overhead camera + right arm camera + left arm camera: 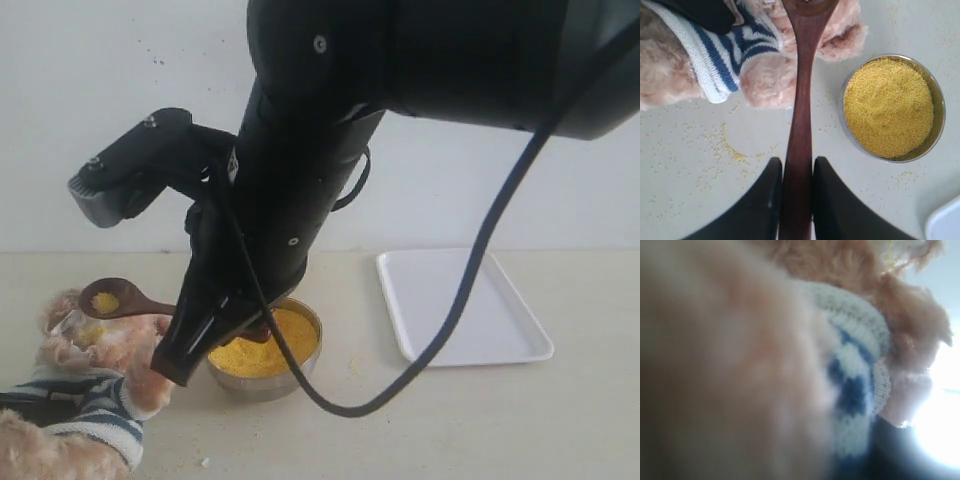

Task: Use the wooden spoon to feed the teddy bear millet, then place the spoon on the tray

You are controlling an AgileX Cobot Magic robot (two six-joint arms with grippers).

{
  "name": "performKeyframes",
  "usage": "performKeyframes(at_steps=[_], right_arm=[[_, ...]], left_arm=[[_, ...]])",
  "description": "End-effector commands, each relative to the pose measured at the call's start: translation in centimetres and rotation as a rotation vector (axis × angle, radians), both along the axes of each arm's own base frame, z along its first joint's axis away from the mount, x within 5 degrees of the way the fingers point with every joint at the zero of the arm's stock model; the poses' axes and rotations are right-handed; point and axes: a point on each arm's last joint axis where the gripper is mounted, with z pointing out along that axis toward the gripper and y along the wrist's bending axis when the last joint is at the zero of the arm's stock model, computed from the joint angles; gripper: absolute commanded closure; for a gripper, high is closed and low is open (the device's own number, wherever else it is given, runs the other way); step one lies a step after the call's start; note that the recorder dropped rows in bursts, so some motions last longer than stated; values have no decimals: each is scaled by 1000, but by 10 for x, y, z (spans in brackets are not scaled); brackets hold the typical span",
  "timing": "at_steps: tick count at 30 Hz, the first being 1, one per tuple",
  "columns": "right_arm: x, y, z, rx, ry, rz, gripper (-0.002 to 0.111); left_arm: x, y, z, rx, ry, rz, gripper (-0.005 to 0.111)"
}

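One dark reddish-brown wooden spoon [802, 100] is clamped by the right gripper [797, 200] and held at one fuzzy light-brown teddy bear [90, 350]. One round steel bowl [939, 120] of yellow millet [888, 107] sits beside. One flat white tray [460, 300] lies apart, with open tabletop [560, 420] between. The left gripper [705, 12] finger state cannot be told.

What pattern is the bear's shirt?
Navy-and-white stripes; the bear's shirt shows best in the right wrist view.

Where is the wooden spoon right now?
The wooden spoon is on the left of the exterior view, held by the right pincer over the teddy bear, left of the millet.
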Motion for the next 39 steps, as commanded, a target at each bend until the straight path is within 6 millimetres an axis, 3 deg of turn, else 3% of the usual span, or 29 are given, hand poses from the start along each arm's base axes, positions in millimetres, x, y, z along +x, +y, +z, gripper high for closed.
performKeyframes(at_steps=[1, 6, 12, 27, 39], right_arm=[[0, 2, -19, -48, -27, 20, 109], [-14, 17, -32, -51, -159, 36, 109], [-26, 31, -31, -49, -342, 56, 109], [-24, 40, -52, -180, -416, 94, 109], [-22, 43, -52, -187, -488, 66, 109]], left_arm=[[0, -2, 4, -26, -26, -4, 103], [1, -1, 4, -28, -29, 7, 103], [1, -1, 4, -29, -32, 11, 103], [1, -1, 4, -25, -33, 5, 103], [1, -1, 4, -20, -42, 4, 103]])
